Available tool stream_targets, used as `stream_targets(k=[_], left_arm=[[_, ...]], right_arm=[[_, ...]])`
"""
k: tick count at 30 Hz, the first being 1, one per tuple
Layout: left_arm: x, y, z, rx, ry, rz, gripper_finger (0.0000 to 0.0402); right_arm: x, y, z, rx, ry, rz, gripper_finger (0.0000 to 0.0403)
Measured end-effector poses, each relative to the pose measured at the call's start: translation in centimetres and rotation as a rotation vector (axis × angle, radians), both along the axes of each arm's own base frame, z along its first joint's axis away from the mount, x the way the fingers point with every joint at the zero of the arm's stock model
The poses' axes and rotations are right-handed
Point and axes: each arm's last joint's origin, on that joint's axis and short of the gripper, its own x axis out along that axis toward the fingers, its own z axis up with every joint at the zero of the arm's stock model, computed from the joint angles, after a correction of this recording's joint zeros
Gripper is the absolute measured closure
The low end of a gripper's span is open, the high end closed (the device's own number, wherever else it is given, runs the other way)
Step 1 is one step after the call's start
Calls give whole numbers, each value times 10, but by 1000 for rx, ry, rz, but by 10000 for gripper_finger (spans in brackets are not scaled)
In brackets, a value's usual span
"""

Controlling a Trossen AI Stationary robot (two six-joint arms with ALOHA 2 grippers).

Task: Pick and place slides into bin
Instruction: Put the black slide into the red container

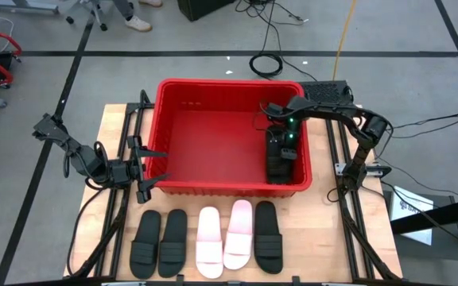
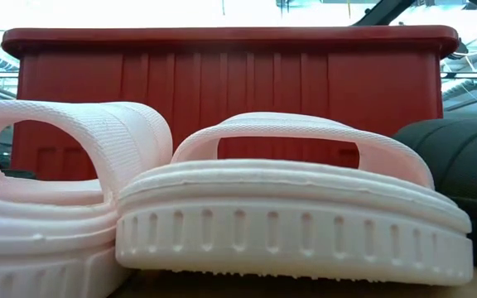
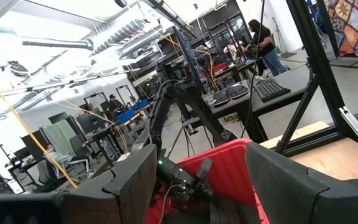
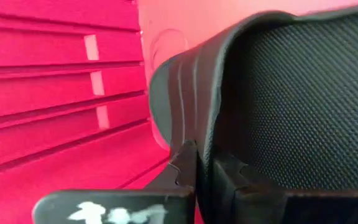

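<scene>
The red bin (image 1: 183, 87) stands at the table's middle and fills the back of the low view (image 2: 222, 83). My right gripper (image 1: 280, 141) is inside it by the right wall, shut on a black slide (image 1: 279, 163). Five slides lie soles down in a row in front of the bin: two black (image 1: 145, 238) (image 1: 172, 237), two white or pale pink (image 1: 209, 242) (image 1: 238, 233), one black (image 1: 267, 235). My left gripper (image 1: 148, 167) is open and empty at the bin's left near corner, outside it. My right gripper pinches a thin curved edge of the black slide (image 4: 205, 146) between its two fingers. One finger (image 4: 184, 167) is on the ridged outer side and one (image 4: 232, 177) is on the mesh-textured inner side. The slide is inside the bin; whether it touches the floor, I cannot tell.
The bin's red floor (image 1: 213, 143) is bare left of the held slide. Black frame rails (image 1: 344, 171) run along both table sides. The left wrist view shows my open fingers (image 3: 135, 180), the bin's rim (image 3: 229, 155) and a workshop with a person (image 3: 263, 40) far off.
</scene>
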Motion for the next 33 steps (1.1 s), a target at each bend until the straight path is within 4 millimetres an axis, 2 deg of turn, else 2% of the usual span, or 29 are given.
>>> stream_targets(k=[8,21,33], left_arm=[[0,0,0,0,0,0,149],[0,0,0,0,0,0,149],[0,0,0,1,0,0,149]], right_arm=[[-2,1,-5,-3,1,-1,392],[-1,0,-6,-23,21,-21,358],[0,-2,-7,-67,43,-28,284]])
